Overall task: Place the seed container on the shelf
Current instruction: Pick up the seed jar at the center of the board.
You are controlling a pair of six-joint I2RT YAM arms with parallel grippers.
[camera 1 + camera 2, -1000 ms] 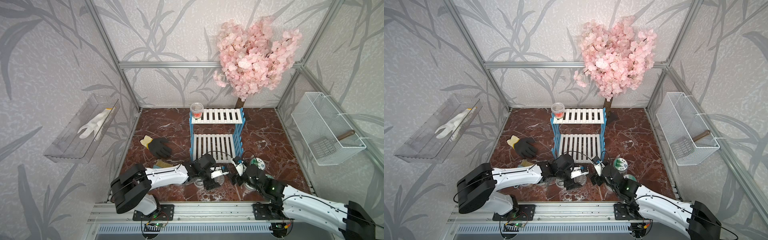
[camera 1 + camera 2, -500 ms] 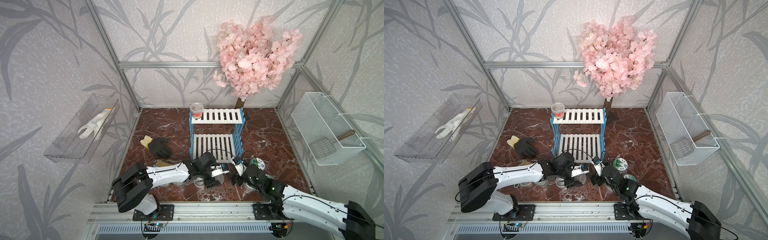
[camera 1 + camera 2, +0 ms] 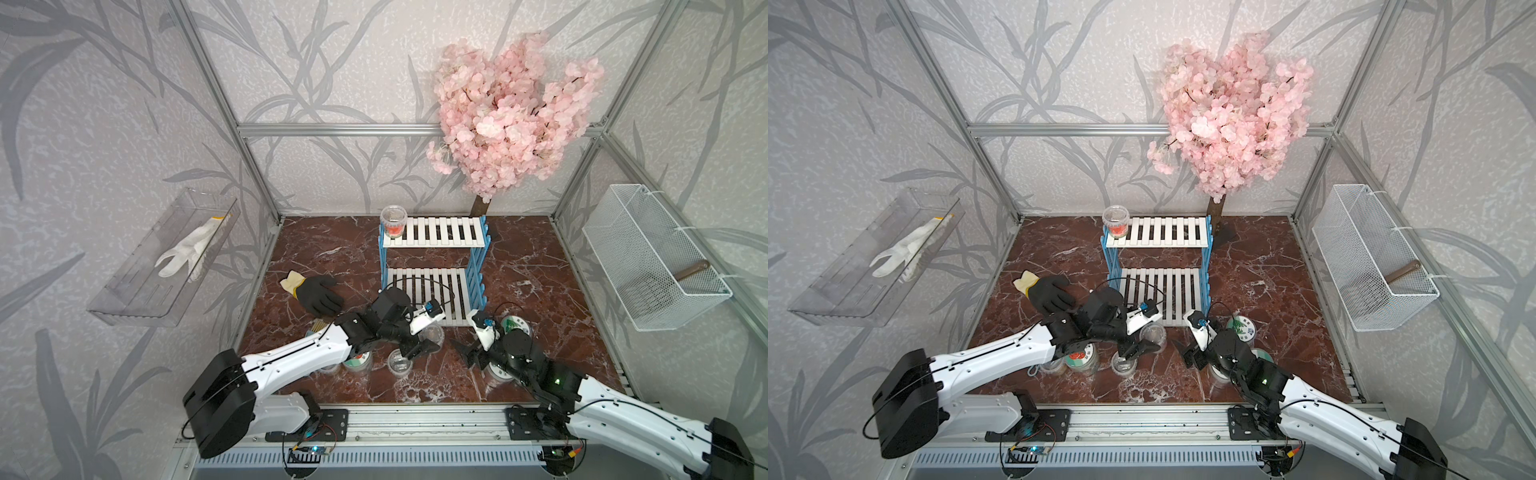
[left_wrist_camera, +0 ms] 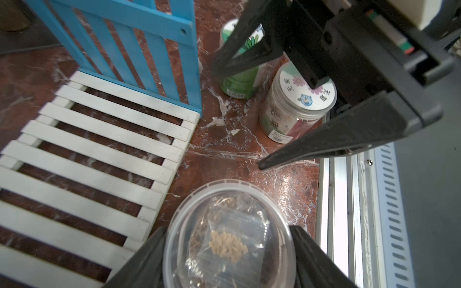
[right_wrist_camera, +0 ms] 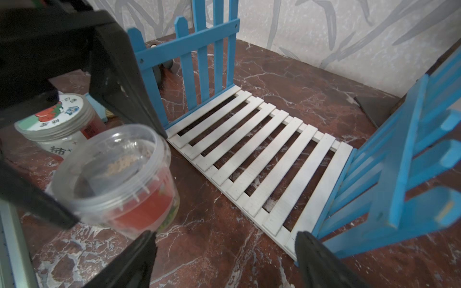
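Left gripper (image 4: 228, 251): jaws closed on the seed container (image 4: 229, 239), one finger on each side of the clear tub. Tub is upright, lid up, long axis vertical, just off the front edge of the shelf (image 4: 99, 149) lower board. Right gripper (image 5: 224, 249): jaws wide, empty, nearby.

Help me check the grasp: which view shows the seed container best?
Right wrist view: the seed container shows lid, wall and red label, clamped by the left end effector. Left wrist view shows only its lid from above, cropped. In both top views it is small, partly hidden.
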